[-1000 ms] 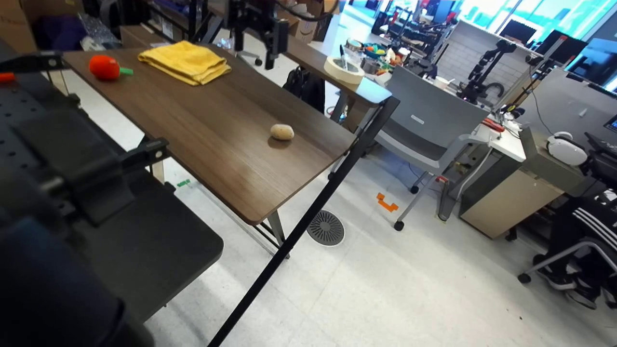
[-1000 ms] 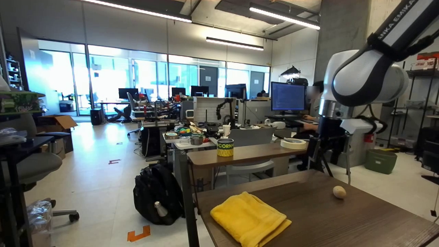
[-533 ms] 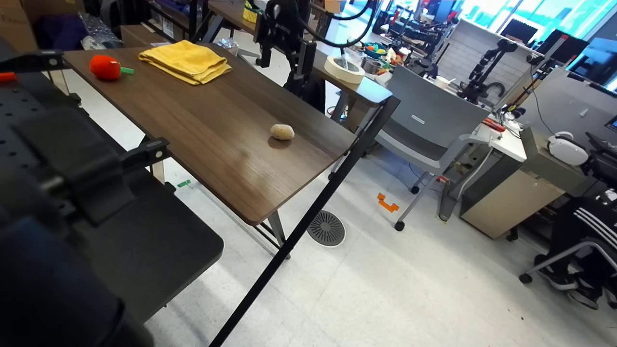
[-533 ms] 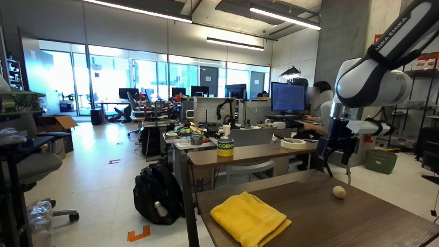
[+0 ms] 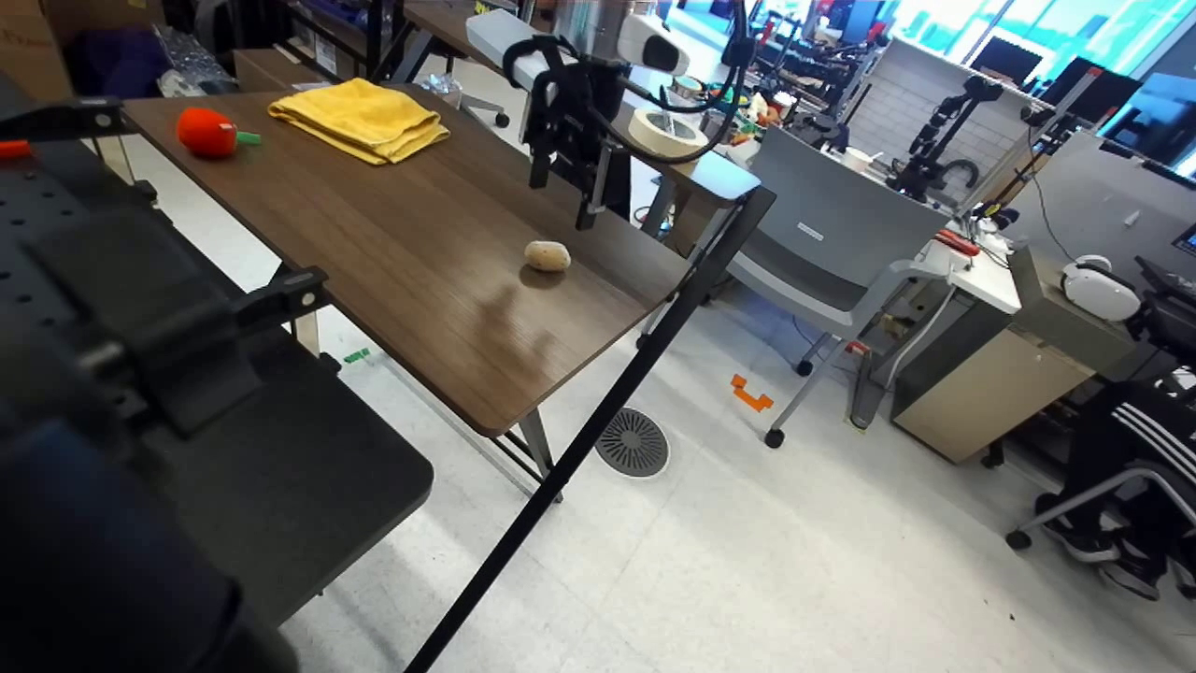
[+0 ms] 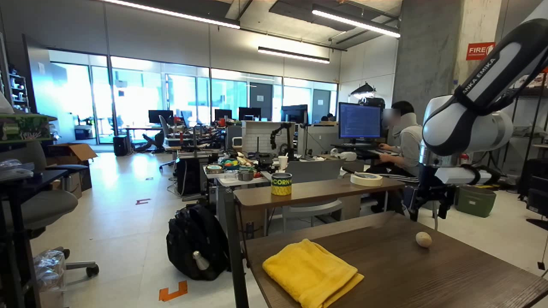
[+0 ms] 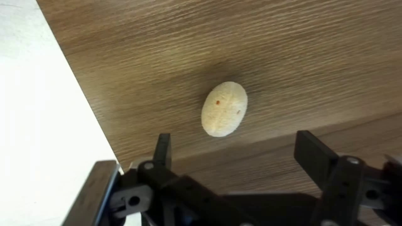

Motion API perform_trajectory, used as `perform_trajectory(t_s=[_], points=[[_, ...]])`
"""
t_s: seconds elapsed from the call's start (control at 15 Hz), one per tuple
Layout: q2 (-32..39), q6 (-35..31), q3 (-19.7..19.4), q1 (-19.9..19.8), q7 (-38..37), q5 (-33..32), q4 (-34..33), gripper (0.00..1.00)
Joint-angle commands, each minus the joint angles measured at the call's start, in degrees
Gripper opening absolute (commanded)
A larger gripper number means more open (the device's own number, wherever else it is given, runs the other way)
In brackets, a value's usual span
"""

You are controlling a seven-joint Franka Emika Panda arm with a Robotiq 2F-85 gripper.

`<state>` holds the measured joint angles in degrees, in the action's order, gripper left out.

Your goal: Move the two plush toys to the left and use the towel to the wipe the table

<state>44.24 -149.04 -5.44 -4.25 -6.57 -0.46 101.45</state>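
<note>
Beige toy [image 7: 224, 109] lies on the right of the table [image 5: 402, 215] | your gripper [image 7: 233, 138] stands wide near it, holding nothing | red-orange toy [image 5: 206, 133] sits left near the folded towel [image 5: 359, 121], perhaps already placed | you likely have beige move, wiping ahead

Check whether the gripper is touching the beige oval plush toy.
Apart. The wrist view shows brown wood-grain tabletop between the beige oval plush toy and both fingers of the open gripper.

On table [image 5: 402, 224] | yellow towel [image 5: 360, 121] folded | red-orange toy [image 5: 206, 134] near it | tan toy [image 5: 547, 256] apart
</note>
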Motion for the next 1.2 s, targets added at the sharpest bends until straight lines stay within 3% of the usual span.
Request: perform_trajectory(t_s=[0.0,0.33,0.53,0.8,1.13], points=[[4.0,3.8,-0.6,-1.0,-1.3,1.6,-5.3,1.00],[7.6,6.0,1.9,-2.4,-1.1,4.6,-8.4,1.00],[9.8,3.6,3.0,-2.4,-1.9,7.4,-10.3,1.00],[11.6,4.0,2.8,-2.0,-2.9,8.2,-12.6,1.00],[10.4,3.9,2.1,-1.2,-2.6,7.0,-10.4,1.00]])
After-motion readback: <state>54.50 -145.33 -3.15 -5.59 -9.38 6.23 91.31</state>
